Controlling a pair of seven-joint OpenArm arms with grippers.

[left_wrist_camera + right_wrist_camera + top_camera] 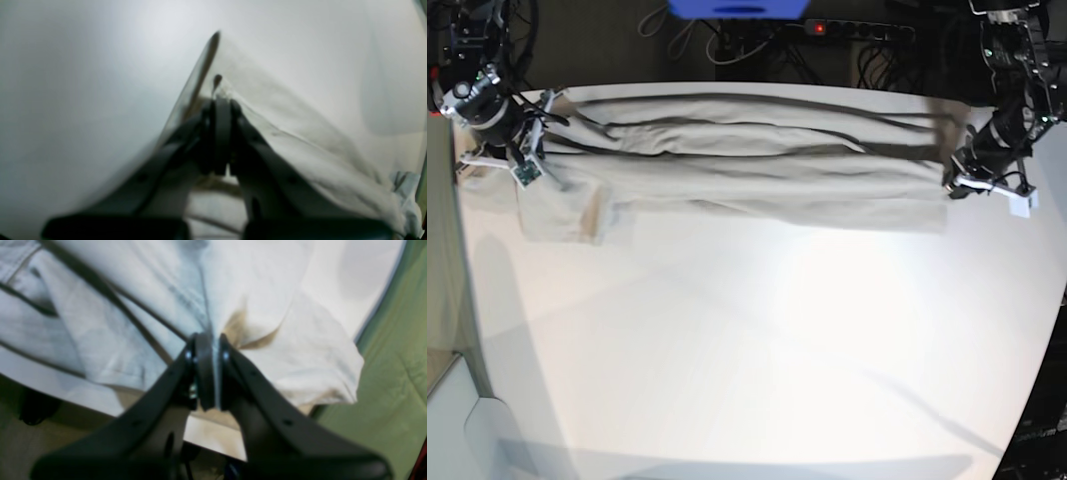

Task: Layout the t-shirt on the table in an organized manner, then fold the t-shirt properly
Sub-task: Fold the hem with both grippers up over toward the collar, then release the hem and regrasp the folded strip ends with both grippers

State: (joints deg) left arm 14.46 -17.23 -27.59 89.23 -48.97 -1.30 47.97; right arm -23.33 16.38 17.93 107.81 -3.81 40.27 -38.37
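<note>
Stretching out along the far edge of the worktop (757, 350), the t-shirt (747, 160) is pulled long between both arms but bunched in lengthwise folds. Left hand (222, 100) and right hand (209, 338) each pinch an end. Layout looks unfinished, folding not yet begun.

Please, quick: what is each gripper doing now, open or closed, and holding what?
Left gripper: closed on the t-shirt edge.
Right gripper: closed on the t-shirt too.

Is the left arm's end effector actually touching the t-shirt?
Touching. In the left wrist view the left end effector is closed on the t-shirt, pinching its edge.
</note>
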